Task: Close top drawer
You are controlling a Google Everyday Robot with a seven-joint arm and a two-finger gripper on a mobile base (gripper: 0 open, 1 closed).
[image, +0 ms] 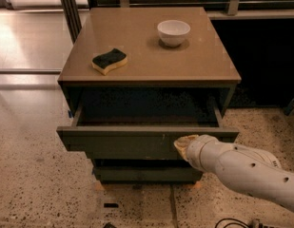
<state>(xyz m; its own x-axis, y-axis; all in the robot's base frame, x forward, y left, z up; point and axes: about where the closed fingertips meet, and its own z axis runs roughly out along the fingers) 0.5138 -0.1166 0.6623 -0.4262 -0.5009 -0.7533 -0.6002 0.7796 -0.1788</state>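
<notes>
The top drawer is a wide grey-brown drawer with a flat front panel. It stands partly pulled out of the cabinet, and its dark inside shows above the panel. My gripper is at the end of the white arm coming in from the lower right. Its tip rests against the drawer's front panel, right of the middle.
A white bowl and a yellow-and-dark sponge sit on the cabinet top. A lower drawer front shows beneath the top drawer. Speckled floor surrounds the cabinet; a dark cable lies at the bottom right.
</notes>
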